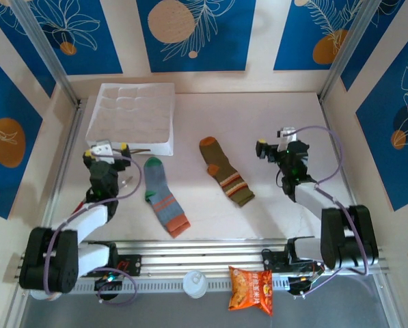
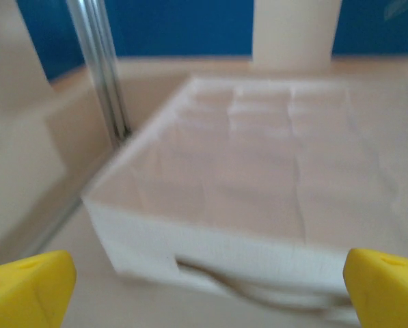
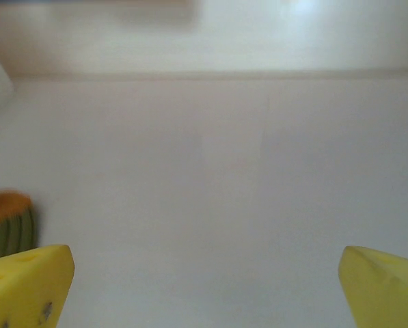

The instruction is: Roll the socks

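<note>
Two socks lie flat and apart mid-table. The grey-blue sock (image 1: 164, 198), with green heel and orange stripes, lies just right of my left gripper (image 1: 106, 149). The olive-brown sock (image 1: 224, 171), with orange toe and striped bands, lies left of my right gripper (image 1: 277, 140). Both grippers are open and hold nothing. In the left wrist view my left gripper (image 2: 207, 294) faces the white storage box (image 2: 258, 184) with its yellow fingertips (image 2: 26, 287) wide apart. In the right wrist view my right gripper (image 3: 204, 290) hangs over bare table, with the olive-brown sock's orange end (image 3: 9, 222) at the left edge.
The white storage box (image 1: 132, 116) sits at the back left, close ahead of the left gripper. An orange snack packet (image 1: 251, 288) and a white cap (image 1: 195, 282) lie below the aluminium rail (image 1: 204, 249). Metal posts (image 1: 50, 65) and walls bound the table.
</note>
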